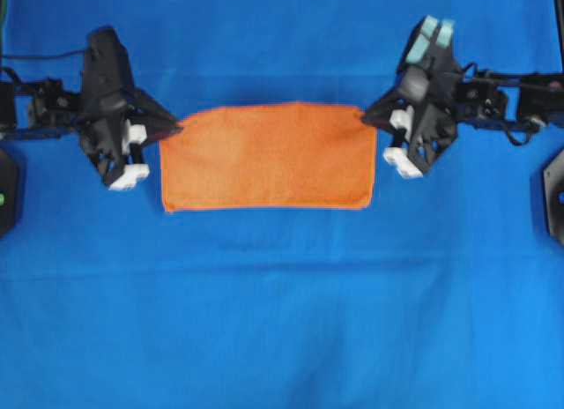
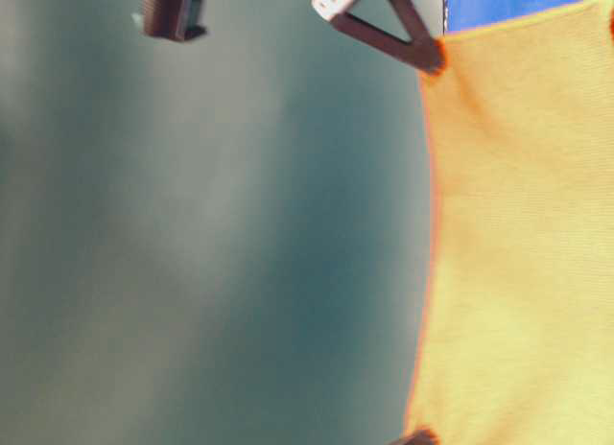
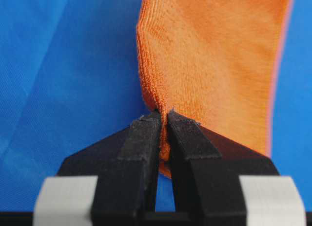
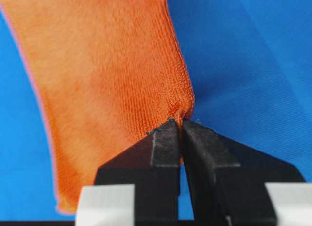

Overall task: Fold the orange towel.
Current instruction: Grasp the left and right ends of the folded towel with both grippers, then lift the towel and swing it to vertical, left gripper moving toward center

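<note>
Gripping the upper left corner of the orange towel [image 1: 269, 156], the left end effector [image 1: 176, 127] has its jaws clamped tight on the fabric. At centre frame the towel stretches across the blue cloth [image 1: 282, 303] covering the worktop. At upper right, the right end effector [image 1: 365, 116] pinches the opposite upper corner, jaws closed on it.

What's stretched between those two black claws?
The orange towel, each far corner pinched by the left gripper and right gripper, over the blue cloth. The overhead view shows it.
</note>
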You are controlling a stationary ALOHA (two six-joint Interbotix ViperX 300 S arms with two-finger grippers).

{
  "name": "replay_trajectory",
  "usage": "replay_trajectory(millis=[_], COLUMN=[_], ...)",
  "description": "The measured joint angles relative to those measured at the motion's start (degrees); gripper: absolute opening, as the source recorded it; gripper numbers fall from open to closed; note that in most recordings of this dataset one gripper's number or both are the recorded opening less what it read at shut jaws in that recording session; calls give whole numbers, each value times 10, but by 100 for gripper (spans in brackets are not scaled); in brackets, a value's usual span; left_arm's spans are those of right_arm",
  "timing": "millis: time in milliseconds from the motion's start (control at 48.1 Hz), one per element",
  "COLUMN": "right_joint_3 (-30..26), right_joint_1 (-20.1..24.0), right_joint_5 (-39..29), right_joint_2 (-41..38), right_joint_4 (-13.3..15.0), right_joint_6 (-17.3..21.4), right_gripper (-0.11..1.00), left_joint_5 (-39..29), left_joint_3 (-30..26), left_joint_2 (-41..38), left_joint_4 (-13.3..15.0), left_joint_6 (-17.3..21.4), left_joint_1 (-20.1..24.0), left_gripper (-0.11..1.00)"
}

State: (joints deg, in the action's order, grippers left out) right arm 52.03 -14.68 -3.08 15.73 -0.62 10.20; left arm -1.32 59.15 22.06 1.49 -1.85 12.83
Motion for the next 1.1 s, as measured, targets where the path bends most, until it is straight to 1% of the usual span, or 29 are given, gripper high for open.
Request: replay_trajectory(millis=[83, 187, 458, 645, 770, 894, 1019, 1102], right_joint_3=[1, 0, 0, 1, -5, -22, -47, -70], right_joint_1=[6, 11, 10, -7, -26, -59, -89, -106], right_joint_5=[-11, -14, -16, -16, -15, -11, -7, -6], right_joint_2=[24, 40, 40, 39, 28, 11, -11, -33], right_joint_4=[5, 7, 8, 9, 19, 36, 53, 66], right_joint_6=[-1, -1, -1, -1, -1, -1, -1, -1], right_gripper=[4, 4, 4, 4, 4, 4, 4, 4], left_joint_5=[-4, -4, -1, 11, 47, 91, 116, 127], left_joint_3=[3, 9, 10, 10, 2, -19, -54, -85], left_joint_2=[21, 29, 28, 22, 7, -20, -56, -87], left_joint_4=[0, 1, 1, 1, 1, 1, 1, 1], left_joint_6=[-1, -3, -11, -11, -19, -21, -22, -15], left_joint_1=[-3, -3, -21, -40, -74, -116, -149, -169], left_gripper=[2, 2, 2, 2, 2, 2, 2, 2])
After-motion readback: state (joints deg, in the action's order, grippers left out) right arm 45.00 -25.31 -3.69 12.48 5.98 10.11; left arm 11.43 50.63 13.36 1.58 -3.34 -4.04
